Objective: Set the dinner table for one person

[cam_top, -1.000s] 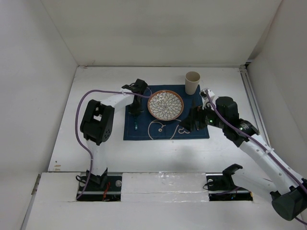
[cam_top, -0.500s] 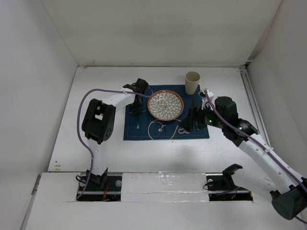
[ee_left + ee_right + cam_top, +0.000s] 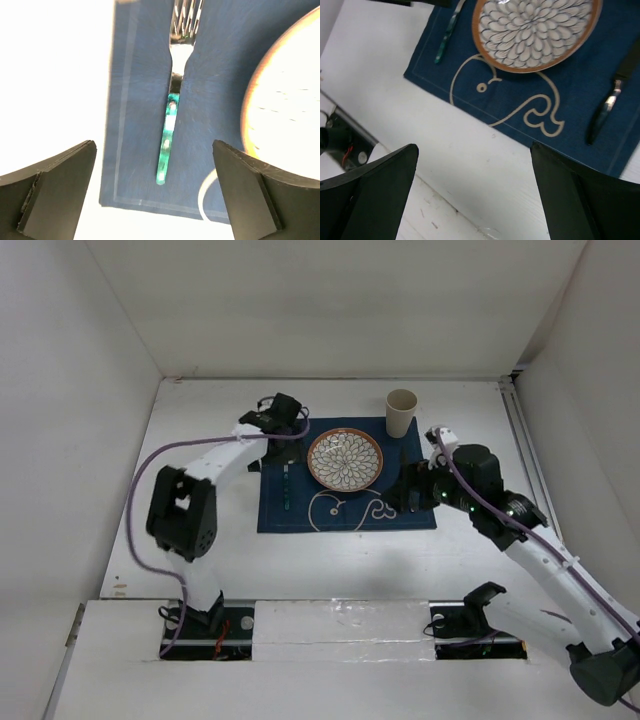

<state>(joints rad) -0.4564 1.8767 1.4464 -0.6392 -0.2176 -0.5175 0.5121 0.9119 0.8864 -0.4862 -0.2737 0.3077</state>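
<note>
Tally: six kinds of thing, one of each.
One table [image 3: 330,560], white; one placemat [image 3: 300,512], navy, bearing one whale outline; one plate [image 3: 345,459], petal-patterned; one cup [image 3: 401,412], beige; one fork [image 3: 170,115], green handle; one knife [image 3: 611,100], dark handle. Cutlery: two pieces in all. Dishes: two, plate and cup.

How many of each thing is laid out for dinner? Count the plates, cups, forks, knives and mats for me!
plate: 1
cup: 1
fork: 1
knife: 1
placemat: 1
Total: 5
</note>
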